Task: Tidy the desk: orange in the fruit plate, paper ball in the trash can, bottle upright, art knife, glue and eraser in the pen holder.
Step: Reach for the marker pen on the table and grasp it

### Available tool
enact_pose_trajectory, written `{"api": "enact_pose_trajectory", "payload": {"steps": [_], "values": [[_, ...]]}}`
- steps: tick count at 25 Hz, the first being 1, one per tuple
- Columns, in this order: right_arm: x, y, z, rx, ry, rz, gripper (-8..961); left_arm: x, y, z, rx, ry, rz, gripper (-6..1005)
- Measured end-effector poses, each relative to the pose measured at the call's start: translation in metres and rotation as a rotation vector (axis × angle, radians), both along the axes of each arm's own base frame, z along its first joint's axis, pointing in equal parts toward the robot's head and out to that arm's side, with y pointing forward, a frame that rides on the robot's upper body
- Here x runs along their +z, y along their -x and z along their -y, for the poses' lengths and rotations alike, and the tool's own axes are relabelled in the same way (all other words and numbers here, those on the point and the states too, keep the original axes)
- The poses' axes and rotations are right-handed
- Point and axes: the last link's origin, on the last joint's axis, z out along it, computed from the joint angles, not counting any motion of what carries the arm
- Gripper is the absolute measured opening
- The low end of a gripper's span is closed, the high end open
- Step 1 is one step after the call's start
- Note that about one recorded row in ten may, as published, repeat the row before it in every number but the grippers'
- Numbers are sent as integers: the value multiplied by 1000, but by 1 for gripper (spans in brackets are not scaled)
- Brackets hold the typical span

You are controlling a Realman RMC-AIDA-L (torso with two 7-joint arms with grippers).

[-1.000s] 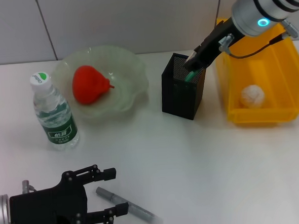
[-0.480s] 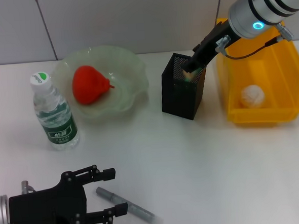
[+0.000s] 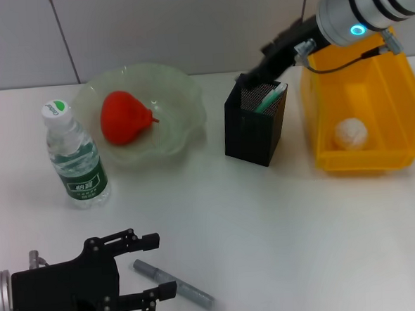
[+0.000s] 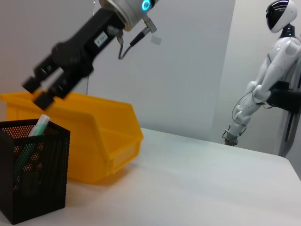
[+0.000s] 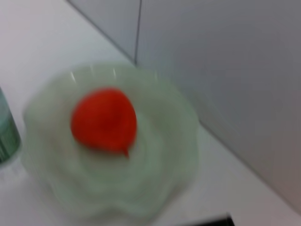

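Even, bright indoor light falls from overhead, leaving only short soft shadows under the bottle (image 3: 73, 155) and the pen holder (image 3: 255, 124) on the white table (image 3: 282, 228), with a mild sheen on the fruit plate (image 3: 183, 100). The right wrist view is heavily smeared (the orange (image 5: 104, 120) is a soft red blob). In the head view the right gripper (image 4: 44, 89) is blurred, and the grey pen-like stick (image 3: 177, 288) fades soft at its end.
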Motion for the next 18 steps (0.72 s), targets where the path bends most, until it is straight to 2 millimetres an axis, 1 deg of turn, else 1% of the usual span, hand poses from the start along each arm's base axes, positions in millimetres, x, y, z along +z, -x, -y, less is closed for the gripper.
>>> {"api": "enact_pose_trajectory", "payload": {"steps": [1, 2, 3, 5, 6, 7, 8, 10, 11, 12, 15, 16, 17, 18], "values": [[3, 4, 5, 55, 4, -113, 774, 0, 0, 0, -1, 1, -1, 786], [3, 4, 5, 55, 4, -113, 774, 0, 0, 0, -1, 1, -1, 786], [5, 6, 8, 82, 9, -157, 774, 0, 0, 0, -2, 1, -2, 786], [8, 9, 17, 164, 28, -295, 774, 1, 0, -1, -4, 1, -3, 785], [10, 8, 27, 239, 45, -404, 774, 1, 0, -1, -6, 1, -4, 785], [10, 8, 27, 239, 45, -404, 774, 1, 0, -1, -6, 1, -4, 785], [10, 5, 32, 269, 55, -444, 774, 1, 0, -1, -6, 1, -4, 785], [8, -4, 45, 329, 86, -532, 774, 1, -1, -2, -8, 1, -4, 785], [4, -16, 57, 359, 130, -592, 774, 1, -1, -3, -10, 1, -4, 785], [4, -16, 57, 359, 130, -592, 774, 1, -1, -3, -10, 1, -4, 785], [-1, -38, 77, 374, 199, -651, 775, 2, -1, -3, -11, 0, -6, 785], [-2, -54, 90, 379, 243, -670, 775, 3, -1, -3, -11, 0, -7, 785], [-2, -54, 90, 379, 243, -670, 775, 3, -1, -4, -10, 0, -8, 785], [-3, -65, 98, 384, 266, -677, 775, 3, -1, -4, -9, 0, -9, 785]]}}
